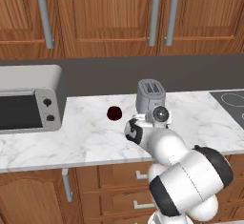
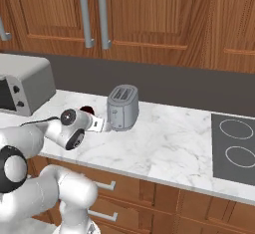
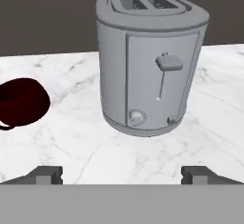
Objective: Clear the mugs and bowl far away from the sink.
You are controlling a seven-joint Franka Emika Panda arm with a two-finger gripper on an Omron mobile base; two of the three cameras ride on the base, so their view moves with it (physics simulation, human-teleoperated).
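Note:
A dark maroon mug (image 1: 114, 113) (image 2: 87, 110) stands on the marble counter, just left of a silver toaster. In the hand view the mug (image 3: 21, 101) sits at the left edge, apart from the fingers. My gripper (image 3: 121, 175) is open, its two fingertips spread wide with nothing between them, and it points at the toaster's front from a short distance. From the right base view the gripper (image 2: 102, 125) hovers low over the counter between the mug and the toaster. The bowl and the sink are out of view.
The silver toaster (image 1: 151, 96) (image 2: 123, 107) (image 3: 150, 61) stands directly ahead of the hand. A grey microwave (image 1: 28, 99) (image 2: 25, 83) occupies the counter's left end. A black stovetop (image 1: 231, 101) (image 2: 236, 148) lies at the right. Wooden cabinets hang above.

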